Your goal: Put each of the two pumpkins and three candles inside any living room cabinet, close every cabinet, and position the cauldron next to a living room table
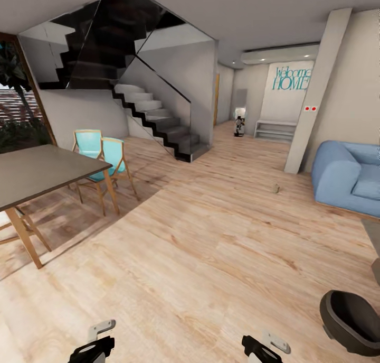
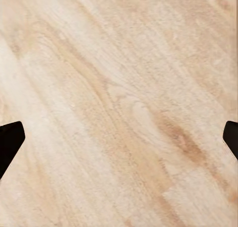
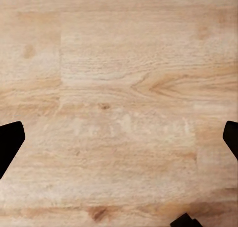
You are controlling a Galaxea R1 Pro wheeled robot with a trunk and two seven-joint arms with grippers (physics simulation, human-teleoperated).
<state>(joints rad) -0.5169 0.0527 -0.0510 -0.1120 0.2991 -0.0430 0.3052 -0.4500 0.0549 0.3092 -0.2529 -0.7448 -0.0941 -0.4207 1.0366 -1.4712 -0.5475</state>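
Spread wide and empty at the left gripper (image 1: pixel 91 348), low in the bottom left of the head view; black fingertips (image 2: pixel 10 141) parked at opposite edges of the left wrist view, bare floor (image 1: pixel 211 257) between. Same at the right gripper (image 1: pixel 263 348), bottom centre: released, fingertips (image 3: pixel 10 140) apart, holding nothing.

Probably a driving step, so keep both arms tucked low and released. Steer wide of the cauldron (image 1: pixel 349 320) at the lower right edge, just beside the right arm. Likely best to bring it toward the table (image 1: pixel 42 167) at mid left, well apart across open boards. Mind the splayed table legs and the chairs (image 1: pixel 103 152) when closing in.

Pale wood planks with strong brown grain and knots, smooth and matt. Dark grey, round-bellied, thick-rimmed, hollow cauldron; probably awkward for one gripper. Flat grey slab top on slanted timber legs. Turquoise seats in light wooden frames. Soft, rounded blue sofa (image 1: pixel 345 175) at right; black-edged stairs (image 1: pixel 158 120) behind glass, upper centre.
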